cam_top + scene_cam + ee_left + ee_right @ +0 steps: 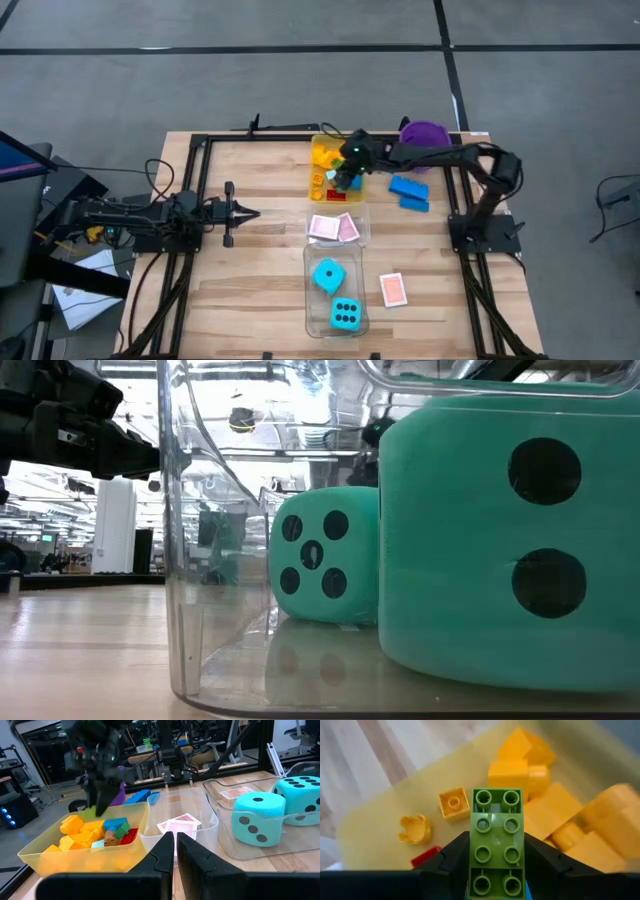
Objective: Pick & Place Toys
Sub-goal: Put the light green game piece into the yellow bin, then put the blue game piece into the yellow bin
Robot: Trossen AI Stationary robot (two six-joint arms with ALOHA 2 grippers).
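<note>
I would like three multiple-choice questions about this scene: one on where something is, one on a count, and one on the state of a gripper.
1. Where is the right gripper?
A. over the yellow tray
B. over the purple bucket
C. over the loose card

2. How many cyan dice lie in the clear tray nearest the front edge?
A. one
B. two
C. three

3. What does the right gripper hold?
A. nothing
B. a playing card
C. a green brick

Answers:
1 A: the high view shows it above the tray of yellow pieces.
2 B: two dotted dice show in that tray.
3 C: the right wrist view shows the brick between its fingers.

The left gripper waits shut at the table's left.
</note>
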